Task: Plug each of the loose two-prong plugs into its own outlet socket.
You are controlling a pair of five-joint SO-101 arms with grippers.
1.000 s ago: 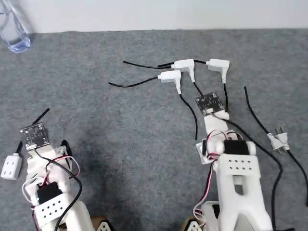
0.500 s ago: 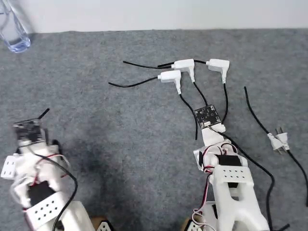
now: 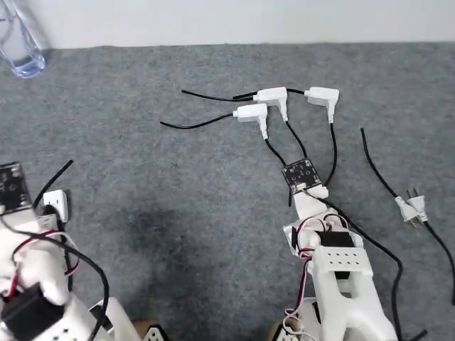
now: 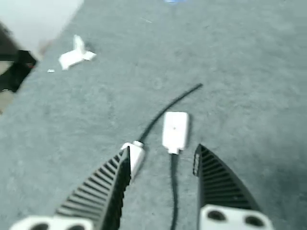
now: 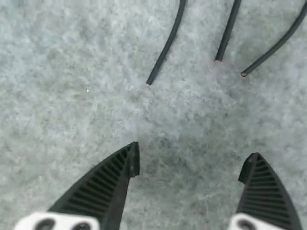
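Three white angled connectors (image 3: 270,94) with black cables lie at the back centre of the grey carpet. A loose two-prong plug (image 3: 411,207) lies at the right. A white socket block (image 3: 55,204) lies beside the left arm (image 3: 28,284). In the left wrist view my left gripper (image 4: 162,153) is open above a white block (image 4: 174,130), and a smaller white piece (image 4: 133,155) on a black cable lies by one finger. My right gripper (image 5: 193,153) is open over bare carpet, short of several cable ends (image 5: 165,45). The right arm (image 3: 334,256) points toward the connectors.
A clear bottle (image 3: 20,42) stands at the back left corner. Another white plug (image 4: 76,55) lies far off near the carpet's edge. A long black cable (image 3: 384,181) runs down the right side. Open carpet lies between the arms.
The left arm has swung left and risen, uncovering the white socket block beside it. The right arm has lowered slightly.
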